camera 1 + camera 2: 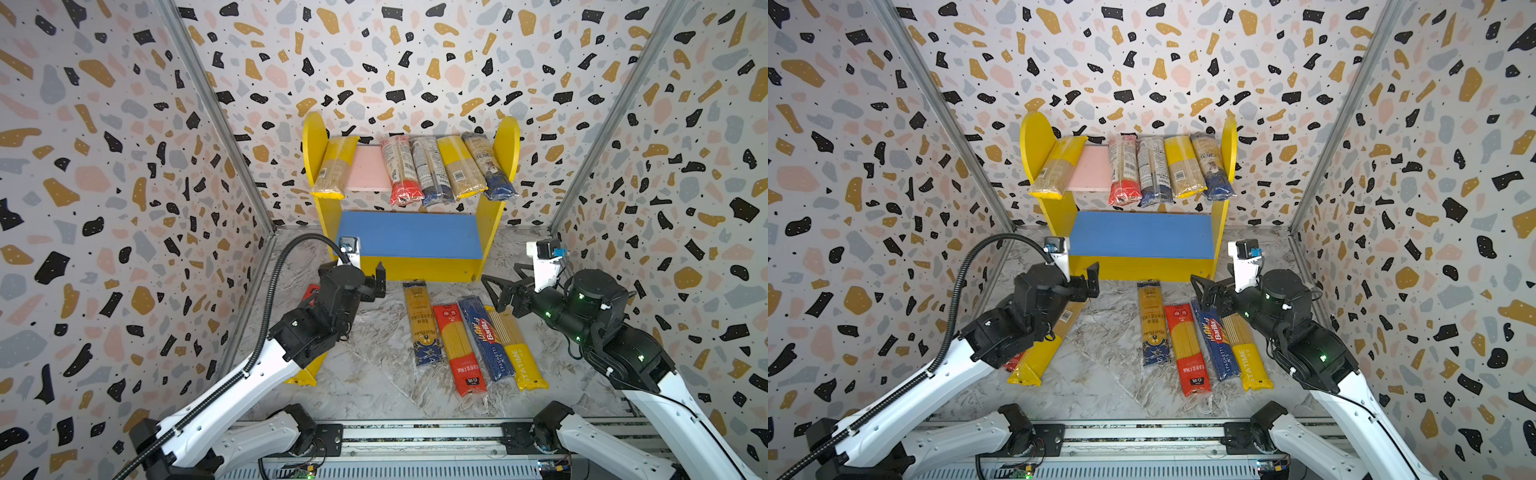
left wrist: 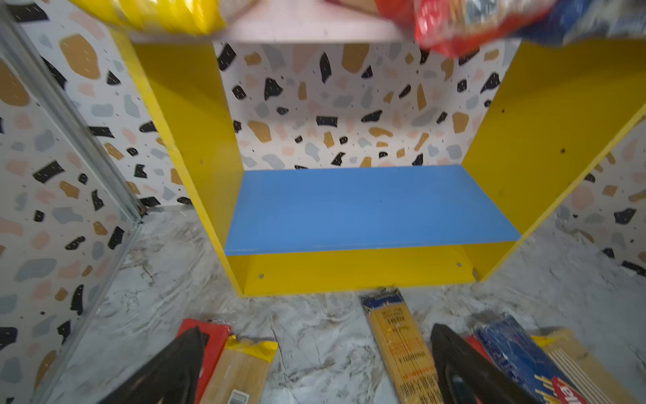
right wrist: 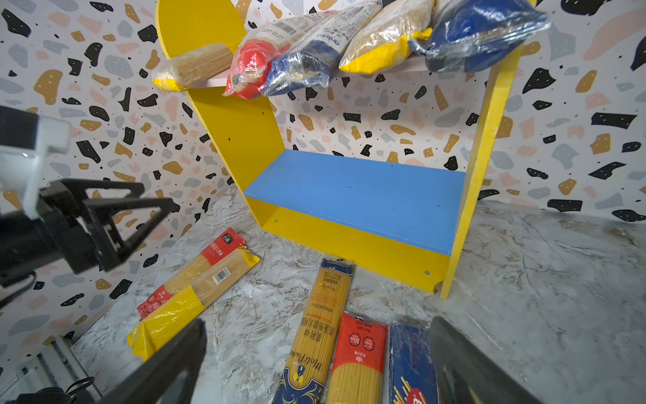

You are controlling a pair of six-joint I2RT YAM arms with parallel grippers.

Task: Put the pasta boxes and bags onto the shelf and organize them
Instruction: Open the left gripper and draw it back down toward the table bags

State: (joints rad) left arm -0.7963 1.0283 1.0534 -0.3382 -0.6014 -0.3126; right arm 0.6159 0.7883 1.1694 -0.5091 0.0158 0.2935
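Between picks: left fingers [image 2: 164, 367] and right fingers [image 3: 465, 363] apart, empty. Next: grasp lower-centre red pack [image 1: 459, 349] for the blue board [image 1: 409, 235].

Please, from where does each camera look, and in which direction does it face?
Both top views: high behind the arms, looking down at the yellow-sided wooden shelf with pink and blue boards; both arms, left gripper and right gripper show.
Left wrist: low on the left arm, facing the blue lower board head-on; only its black fingers show.
Right wrist: low on the right arm, facing the shelf obliquely; its fingers and the left gripper show.
Shared: both wrist views show the yellow spaghetti pack with dark-blue ends.
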